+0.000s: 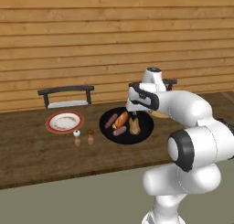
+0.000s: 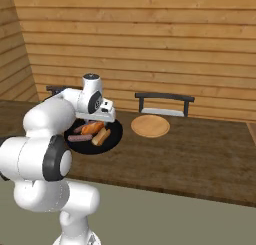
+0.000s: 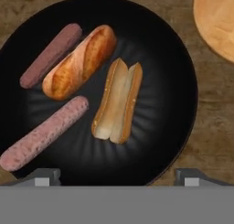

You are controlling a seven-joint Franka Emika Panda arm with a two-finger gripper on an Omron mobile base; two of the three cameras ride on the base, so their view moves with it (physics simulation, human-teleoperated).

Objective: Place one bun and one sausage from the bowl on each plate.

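Observation:
The black bowl (image 3: 160,81) holds both buns and both sausages. A golden-orange bun (image 3: 80,62) lies beside a paler split bun (image 3: 118,101). One sausage (image 3: 51,55) rests at the bowl's upper left in the hand view, the other sausage (image 3: 45,132) at its lower left. My gripper (image 3: 119,176) hovers open over the bowl (image 1: 146,129), nothing between its fingers. The red-rimmed white plate (image 1: 64,121) sits left of the bowl and holds no food. A bare tan plate (image 2: 150,125) sits to the bowl's right, its edge (image 3: 217,22) in the hand view.
Two small shakers (image 1: 77,137) (image 1: 90,136) stand between the white plate and the bowl. Dark chair backs (image 1: 66,96) (image 2: 164,104) rise behind the wooden table (image 2: 200,159). A plank wall closes off the far side.

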